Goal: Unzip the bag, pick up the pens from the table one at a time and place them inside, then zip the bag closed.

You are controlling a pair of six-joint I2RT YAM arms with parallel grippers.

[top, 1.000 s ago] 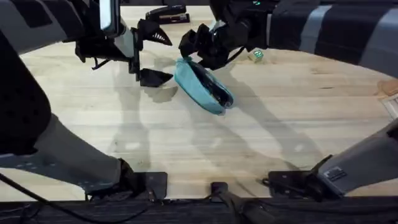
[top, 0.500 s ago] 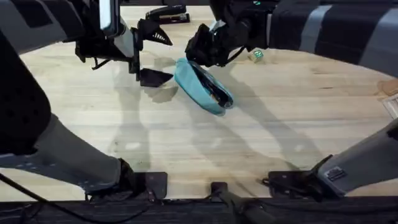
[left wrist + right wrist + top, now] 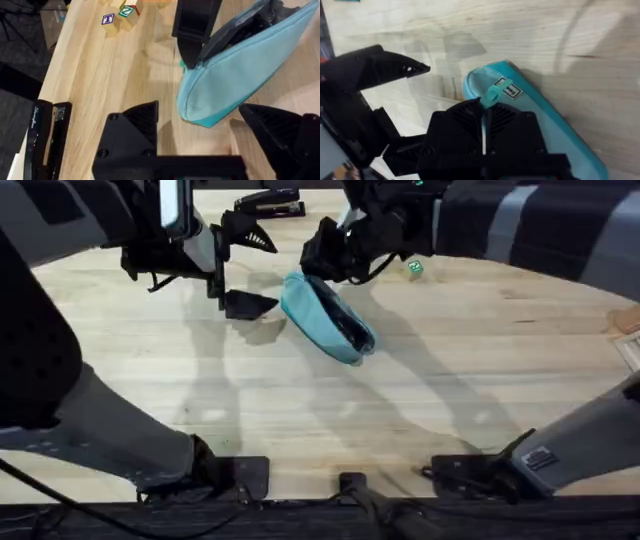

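The teal bag [image 3: 322, 315] lies slanted on the wooden table [image 3: 440, 380], with a dark slit of opening along its near-right part. My right gripper [image 3: 322, 265] is at the bag's far-left end, shut on the teal zipper pull [image 3: 491, 95] beside a small label [image 3: 506, 89]. My left gripper [image 3: 268, 273] stands open just left of that end; in the left wrist view the bag [image 3: 240, 75] reaches between its fingers [image 3: 137, 125] without touching them. The pens are out of view.
A black stapler [image 3: 268, 202] lies at the table's far edge, and shows again as the stapler [image 3: 47, 135] in the left wrist view. Lettered blocks [image 3: 120, 12] and a green block [image 3: 413, 270] sit behind the bag. Bare table stretches toward the near edge.
My right gripper has shifted a little toward the far side at the bag's far-left end. The bag and the left arm have stayed put.
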